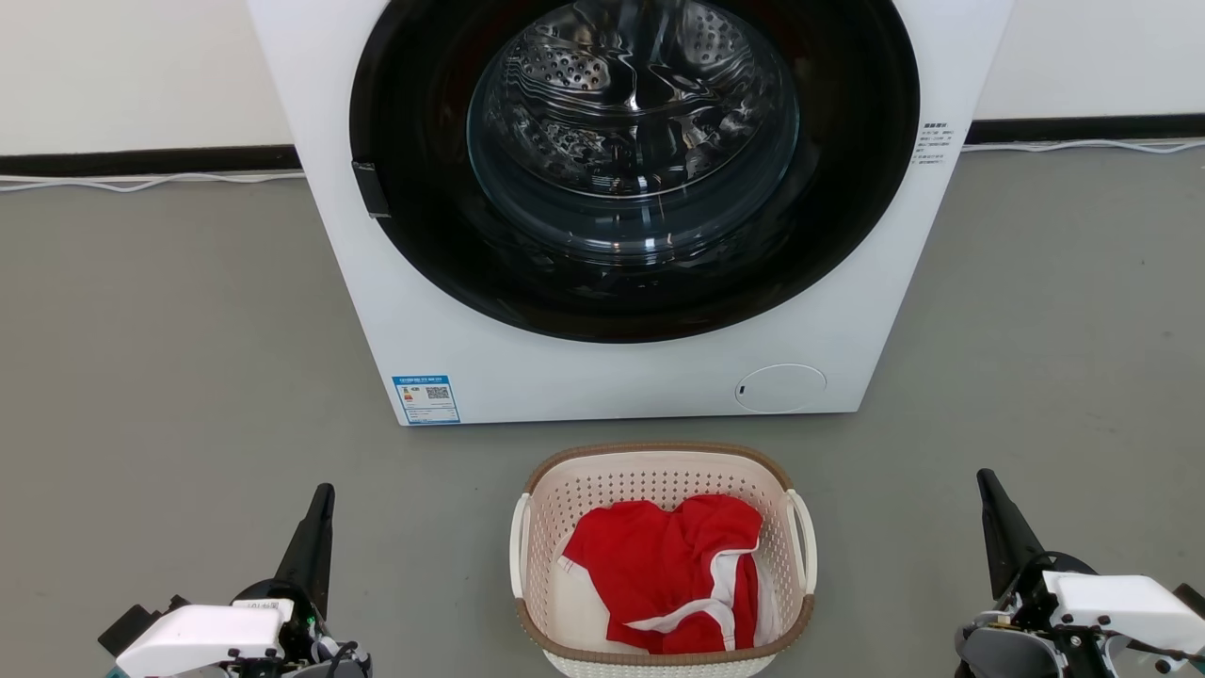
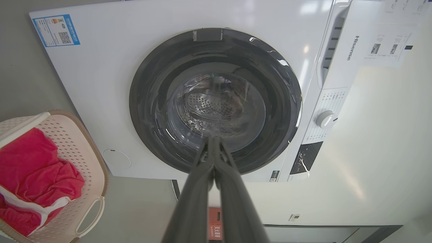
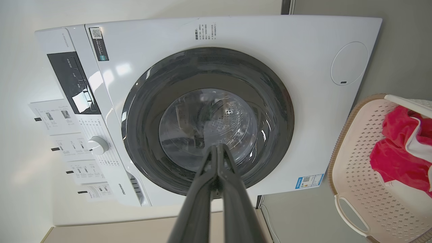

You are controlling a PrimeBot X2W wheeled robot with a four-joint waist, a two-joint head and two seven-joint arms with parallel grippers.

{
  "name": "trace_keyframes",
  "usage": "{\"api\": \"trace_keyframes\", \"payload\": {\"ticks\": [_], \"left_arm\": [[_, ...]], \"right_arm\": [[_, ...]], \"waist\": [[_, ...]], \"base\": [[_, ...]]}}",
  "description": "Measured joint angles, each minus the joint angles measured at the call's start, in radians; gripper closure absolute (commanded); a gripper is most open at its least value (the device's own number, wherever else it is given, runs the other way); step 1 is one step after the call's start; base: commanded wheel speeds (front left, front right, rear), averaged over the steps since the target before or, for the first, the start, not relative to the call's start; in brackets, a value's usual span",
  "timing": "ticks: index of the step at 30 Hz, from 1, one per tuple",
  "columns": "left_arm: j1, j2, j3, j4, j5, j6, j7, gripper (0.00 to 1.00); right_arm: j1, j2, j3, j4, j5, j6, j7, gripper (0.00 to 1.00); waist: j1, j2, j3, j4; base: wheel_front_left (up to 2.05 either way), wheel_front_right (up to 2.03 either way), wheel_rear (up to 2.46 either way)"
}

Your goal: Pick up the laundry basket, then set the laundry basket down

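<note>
Laundry basket [image 1: 659,452] is sitting at bottom centre, its side handles facing my left tool [image 1: 315,537] and right tool [image 1: 1000,520], both flanking it evenly, closed tight and empty.

i read "hisense" on my washer [image 2: 352,47], beside its drawer; the blue sticker [image 2: 56,30] and paper sheets are too small to read.

Laundry basket [image 1: 650,490] cream, perforated, rim brown, perhaps woven; garment [image 1: 659,556] red, white trim.
</note>
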Motion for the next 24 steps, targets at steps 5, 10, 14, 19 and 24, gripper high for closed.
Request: {"api": "trace_keyframes", "payload": {"ticks": [5,10,14,19,24], "left_arm": [[0.0,0.0,0.0,0.0,0.0,0.0,0.0,1.0],[0.0,0.0,0.0,0.0,0.0,0.0,0.0,1.0],[0.0,0.0,0.0,0.0,0.0,0.0,0.0,1.0],[0.0,0.0,0.0,0.0,0.0,0.0,0.0,1.0],[0.0,0.0,0.0,0.0,0.0,0.0,0.0,1.0]], "right_arm": [[0.0,0.0,0.0,0.0,0.0,0.0,0.0,1.0],[0.0,0.0,0.0,0.0,0.0,0.0,0.0,1.0],[0.0,0.0,0.0,0.0,0.0,0.0,0.0,1.0],[0.0,0.0,0.0,0.0,0.0,0.0,0.0,1.0],[0.0,0.0,0.0,0.0,0.0,0.0,0.0,1.0]], "waist": [[0.0,0.0,0.0,0.0],[0.0,0.0,0.0,0.0],[0.0,0.0,0.0,0.0],[0.0,0.0,0.0,0.0],[0.0,0.0,0.0,0.0]], "base": [[0.0,0.0,0.0],[0.0,0.0,0.0],[0.0,0.0,0.0],[0.0,0.0,0.0],[0.0,0.0,0.0]]}}
